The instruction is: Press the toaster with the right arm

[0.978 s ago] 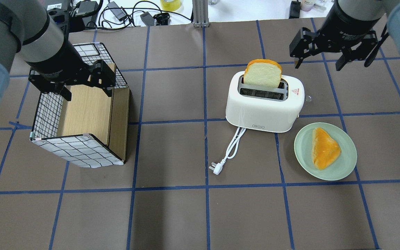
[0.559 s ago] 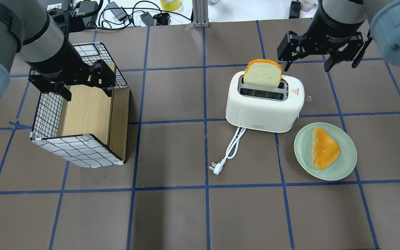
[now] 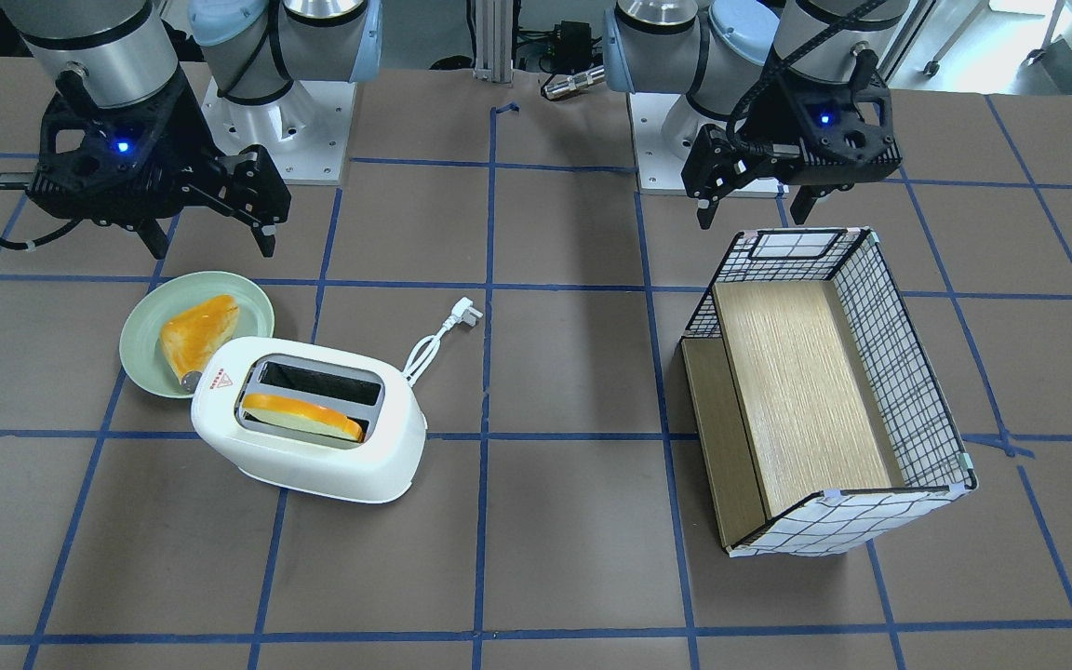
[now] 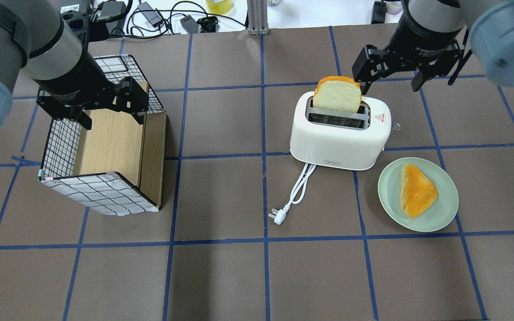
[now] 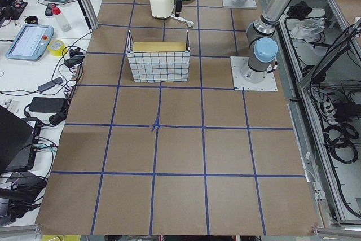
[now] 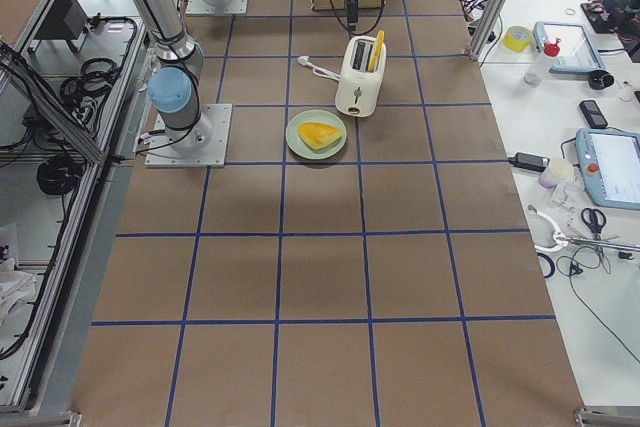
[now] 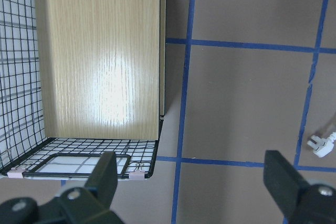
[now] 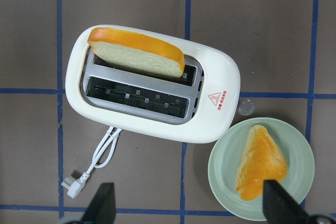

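The white toaster point(image 4: 339, 142) stands right of the table's middle with a slice of bread point(image 4: 338, 94) upright in its far slot. It also shows in the front view point(image 3: 313, 470) and the right wrist view point(image 8: 152, 127). A small lever knob point(image 4: 396, 126) sticks out at its right end. My right gripper point(image 4: 390, 84) hangs open and empty above the table, just beyond the toaster's far right corner, not touching it. It also shows in the front view point(image 3: 213, 244) and its own wrist view point(image 8: 191, 205). My left gripper point(image 4: 113, 119) is open and empty over the basket.
A green plate point(image 4: 386, 187) with an orange-crusted bread piece point(image 4: 417, 189) lies right of the toaster in front. The cord and plug point(image 4: 278, 217) trail toward the front. A grid-lined basket with a wooden insert point(image 4: 101, 191) stands at left. Cables lie past the far edge.
My right gripper has moved left and slightly toward the front, closing in on the toaster's far right corner. The left arm, toaster and bread have not moved.
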`<state>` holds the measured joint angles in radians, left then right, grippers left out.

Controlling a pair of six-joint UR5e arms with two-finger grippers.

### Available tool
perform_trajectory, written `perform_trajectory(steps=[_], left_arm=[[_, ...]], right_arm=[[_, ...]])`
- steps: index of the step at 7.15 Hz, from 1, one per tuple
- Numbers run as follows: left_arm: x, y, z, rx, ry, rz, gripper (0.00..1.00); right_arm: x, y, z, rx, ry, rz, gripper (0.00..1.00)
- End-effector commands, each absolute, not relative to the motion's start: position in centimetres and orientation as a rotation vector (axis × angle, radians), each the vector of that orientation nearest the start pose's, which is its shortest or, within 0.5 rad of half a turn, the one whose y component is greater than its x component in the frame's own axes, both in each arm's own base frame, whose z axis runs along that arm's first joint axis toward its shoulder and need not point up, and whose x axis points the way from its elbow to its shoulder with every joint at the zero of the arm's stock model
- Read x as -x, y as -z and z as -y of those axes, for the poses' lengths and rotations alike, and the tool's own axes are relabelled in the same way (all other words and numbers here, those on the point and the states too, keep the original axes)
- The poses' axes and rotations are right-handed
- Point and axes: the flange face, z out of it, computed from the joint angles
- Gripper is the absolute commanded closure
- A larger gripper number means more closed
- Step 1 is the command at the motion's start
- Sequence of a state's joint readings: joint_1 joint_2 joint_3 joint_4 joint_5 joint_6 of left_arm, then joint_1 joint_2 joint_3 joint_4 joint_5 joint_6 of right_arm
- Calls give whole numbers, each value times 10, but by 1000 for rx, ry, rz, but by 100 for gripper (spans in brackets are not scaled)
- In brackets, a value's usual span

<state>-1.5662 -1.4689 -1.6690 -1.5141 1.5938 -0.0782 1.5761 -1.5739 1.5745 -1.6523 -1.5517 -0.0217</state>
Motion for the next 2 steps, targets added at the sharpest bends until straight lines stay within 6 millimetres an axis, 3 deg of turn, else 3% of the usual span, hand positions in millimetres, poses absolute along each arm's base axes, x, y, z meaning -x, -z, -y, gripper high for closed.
perform_trajectory(steps=[1,2], left_arm=[[129,-494,455,130,97,-3115,0],[129,-493,455,130,95,-3115,0]], right_arm=[[-137,-496,498,42,127,-3121,0],[-137,-497,497,42,130,-3121,0]])
